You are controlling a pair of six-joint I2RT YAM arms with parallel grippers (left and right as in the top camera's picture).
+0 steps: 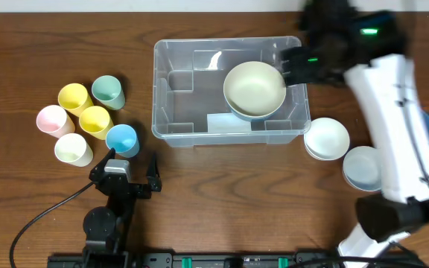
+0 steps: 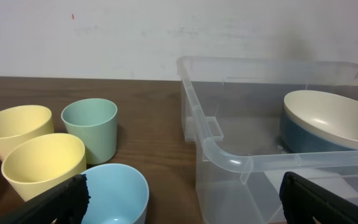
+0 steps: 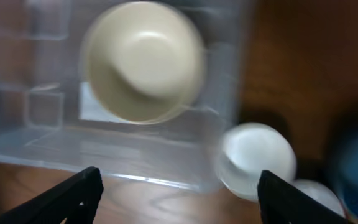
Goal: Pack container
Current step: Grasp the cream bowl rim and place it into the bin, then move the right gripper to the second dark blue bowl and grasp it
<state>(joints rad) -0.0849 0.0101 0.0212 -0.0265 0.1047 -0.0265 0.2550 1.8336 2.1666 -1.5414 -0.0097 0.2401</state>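
container (image 1: 157, 89) noted centre-top of the overhead frame with one cream bowl (image 1: 254, 89) already set inside, right tool (image 1: 293, 65) spread open and empty over its right rim, left tool (image 1: 132, 162) open and empty lower left; six cups (image 1: 95, 119) at left and pale bowls (image 1: 326, 138) at right not yet packed, judged an early stage.

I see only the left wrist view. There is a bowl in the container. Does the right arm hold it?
Observer: No. The right fingers are open and empty, over the right end of the container; the bowl lies inside.
Operator: Are other bowls outside?
Observer: Yes. A white bowl and a pale blue bowl stand on the table, right of the container.
Operator: How many cups in all?
Observer: Six, in a group left of the container.
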